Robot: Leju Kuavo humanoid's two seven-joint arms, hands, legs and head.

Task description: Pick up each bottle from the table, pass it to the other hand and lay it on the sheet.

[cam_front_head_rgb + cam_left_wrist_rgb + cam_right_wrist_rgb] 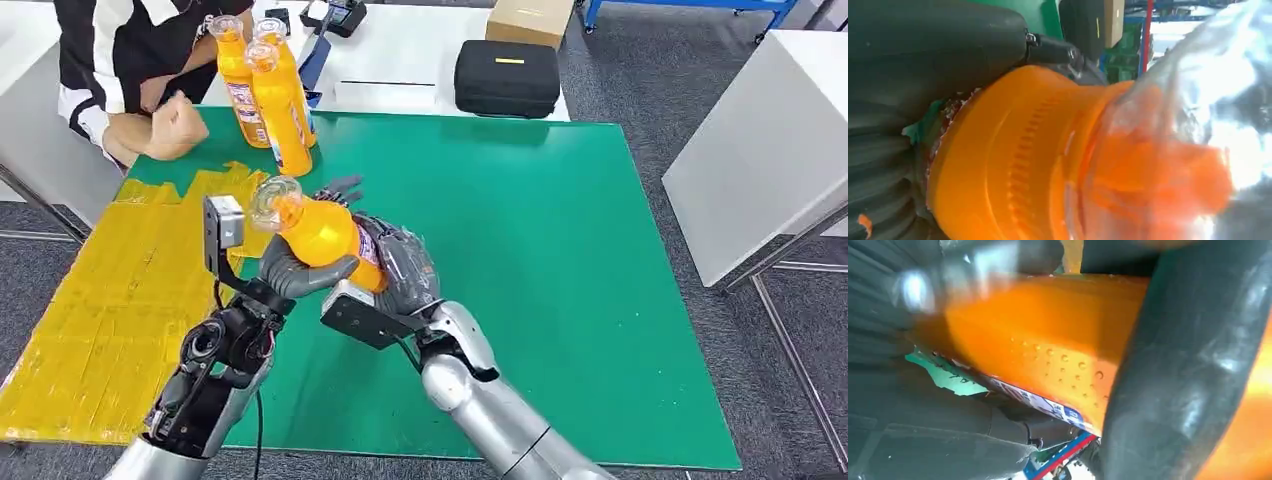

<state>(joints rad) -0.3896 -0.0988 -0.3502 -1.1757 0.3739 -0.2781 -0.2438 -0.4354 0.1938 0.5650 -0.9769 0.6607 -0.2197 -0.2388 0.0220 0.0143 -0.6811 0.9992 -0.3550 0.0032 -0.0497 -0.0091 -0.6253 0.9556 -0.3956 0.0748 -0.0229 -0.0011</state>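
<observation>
I have the orange bottle (322, 232) up off the green bench (560, 300), lying tilted between both arms, its clear cap (272, 197) pointing away from the right robot hand (400, 262) and past the left robot hand (300, 272). The right robot hand wraps the lower body and label end from the far side; the left robot hand cups the shoulder from beneath, just behind the cap. Both are closed on the same bottle, so I judge this to be the middle of the pass, with neither side let go.

The bottle looks like rigid plastic and full, so fairly heavy for its size and unlikely to dent. The right wrist view shows the orange bottle's (1048, 340) smooth wall with a small dimpled patch, which I would expect to be slippery under the dark fingers (1188, 390). The clear cap (1193, 100) seems thin and brittle in the left wrist view; I would keep the hold on the ribbed shoulder (1013, 160) below it, not on the cap.

The yellow sheet (110, 300) lies on the outer side of the left robot hand, near it. Three more bottles (270, 90) stand upright well beyond both hands, beside a person's fist (175, 125).
</observation>
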